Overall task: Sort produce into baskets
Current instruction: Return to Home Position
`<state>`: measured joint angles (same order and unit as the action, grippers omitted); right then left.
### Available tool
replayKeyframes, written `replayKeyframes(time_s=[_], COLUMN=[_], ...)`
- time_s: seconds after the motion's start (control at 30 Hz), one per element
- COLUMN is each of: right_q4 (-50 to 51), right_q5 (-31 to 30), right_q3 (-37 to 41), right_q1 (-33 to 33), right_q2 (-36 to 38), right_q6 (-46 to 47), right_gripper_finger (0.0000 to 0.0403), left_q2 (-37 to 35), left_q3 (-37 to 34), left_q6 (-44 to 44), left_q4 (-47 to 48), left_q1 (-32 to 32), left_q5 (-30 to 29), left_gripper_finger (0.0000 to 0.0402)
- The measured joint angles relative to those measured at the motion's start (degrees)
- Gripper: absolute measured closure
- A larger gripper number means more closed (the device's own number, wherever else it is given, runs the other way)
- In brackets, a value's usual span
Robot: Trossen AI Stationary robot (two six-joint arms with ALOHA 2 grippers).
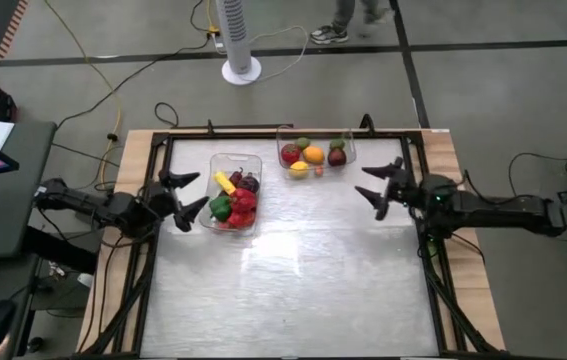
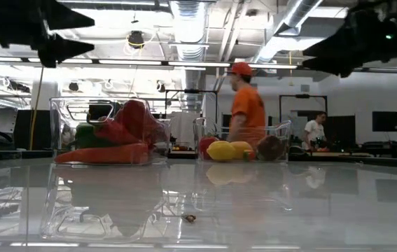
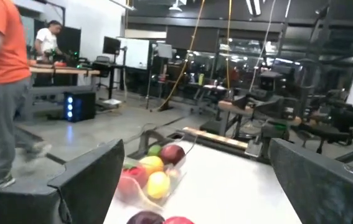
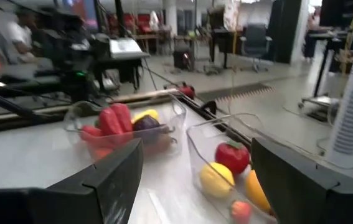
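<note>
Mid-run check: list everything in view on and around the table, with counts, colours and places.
table: one, glossy pale grey, between the arms.
left bin: one, clear, left of the table's middle.
far bin: one, clear, at the table's far edge.
produce in left bin: several; red, yellow, green, dark purple.
produce in far bin: at least five; red, orange, yellow, dark red, green.
tower fan: one, white, floor beyond the table.
people: two, orange shirt and white shirt, room behind.
left pincer: one, dark, open, beside the left bin.
right pincer: one, dark, open, just right of the far bin.
</note>
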<state>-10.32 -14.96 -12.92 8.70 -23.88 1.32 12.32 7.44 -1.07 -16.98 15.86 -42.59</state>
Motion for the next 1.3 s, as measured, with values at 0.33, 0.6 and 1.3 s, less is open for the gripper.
replayKeyframes(time_s=[0.33,0.6,1.3], right_q4=[-8.98,-6.83,-2.61], right_q5=[1.19,1.38,-3.15], right_q3=[12.41,12.43,12.47], right_q1=[-1.83,-3.53,-1.85], right_q2=[14.18,17.34,17.16], right_q6=[6.91,2.49,1.24], right_gripper_finger=[0.0081,0.0081,0.0081], left_q2=[-12.31,-11.98,-11.48], left_q3=[-4.99,-6.86,-6.92], left_q6=[-3.76,-8.72,7.34], left_q4=[5.16,9.84,11.85], left_q1=[0.02,0.23,0.2], left_q5=[0.25,4.7,4.28], left_gripper_finger=[0.0015,0.0015,0.0015])
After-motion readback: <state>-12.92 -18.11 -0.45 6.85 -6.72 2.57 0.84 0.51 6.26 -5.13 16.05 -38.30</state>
